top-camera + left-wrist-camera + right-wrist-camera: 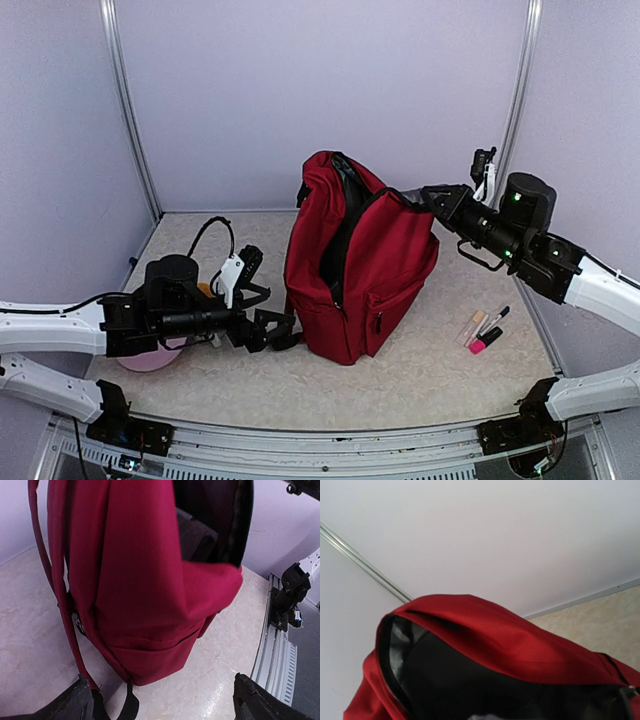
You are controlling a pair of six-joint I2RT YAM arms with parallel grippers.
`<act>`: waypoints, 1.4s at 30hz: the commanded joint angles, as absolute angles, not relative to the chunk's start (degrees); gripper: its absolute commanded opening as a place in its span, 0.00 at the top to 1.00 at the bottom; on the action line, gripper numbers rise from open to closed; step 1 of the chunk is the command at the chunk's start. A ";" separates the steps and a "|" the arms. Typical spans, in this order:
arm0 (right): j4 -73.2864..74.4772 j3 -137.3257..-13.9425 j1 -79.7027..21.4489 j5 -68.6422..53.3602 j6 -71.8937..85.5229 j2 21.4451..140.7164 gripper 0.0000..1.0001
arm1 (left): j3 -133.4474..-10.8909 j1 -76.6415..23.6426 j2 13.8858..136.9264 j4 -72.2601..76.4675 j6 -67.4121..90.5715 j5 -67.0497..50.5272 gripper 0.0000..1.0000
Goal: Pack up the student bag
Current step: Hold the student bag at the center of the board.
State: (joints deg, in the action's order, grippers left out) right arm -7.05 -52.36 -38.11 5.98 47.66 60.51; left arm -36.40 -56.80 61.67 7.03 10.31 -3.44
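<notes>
1. Dark red fabric fills the middle of the scene: the student bag (365, 265) stands upright on the table (430, 385). Its main zip is open at the top and a dark lining shows inside (the front pocket faces the near right).
2. Left gripper (278, 328) sits low at the bag's near left bottom corner, just beside the black straps (292, 338). In the left wrist view its fingers (75, 705) are spread wide apart with a strap's black end between them.
3. Right gripper (425, 196) is at the upper rim of the bag's opening, on the right side. Its fingertips are lost against the fabric, but it is clenched.
4. Open table lies in front of the bag and to its right. The only break is a small cluster of markers (487, 328) near the right edge, well apart from the bag.
5. Pink disc (148, 360) lies partly under the left arm, near the left edge.
6. Table top is pale, mottled beige. Plain lilac walls (320, 90) close three sides, with metal posts (128, 110) in the back corners.
7. Any print on the markers is too small to read.
</notes>
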 commanded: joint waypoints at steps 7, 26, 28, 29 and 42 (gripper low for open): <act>-8.69 -51.92 -37.27 6.50 47.00 59.31 1.00 | -31.20 -52.31 78.08 41.01 8.37 -13.83 0.01; -2.06 -56.60 -37.27 5.36 40.41 62.49 0.99 | -42.69 -56.16 88.19 33.86 1.82 -20.00 1.00; 0.69 -58.10 -37.27 4.64 38.32 62.79 0.91 | -42.27 -56.16 87.05 34.17 2.56 -20.15 1.00; 2.51 -59.28 -37.27 4.33 36.42 62.88 0.84 | -42.06 -56.04 86.49 34.19 3.15 -19.93 1.00; 36.85 -83.68 -37.48 -5.22 17.11 65.56 0.31 | -42.80 -53.09 87.75 33.61 13.15 -19.35 1.00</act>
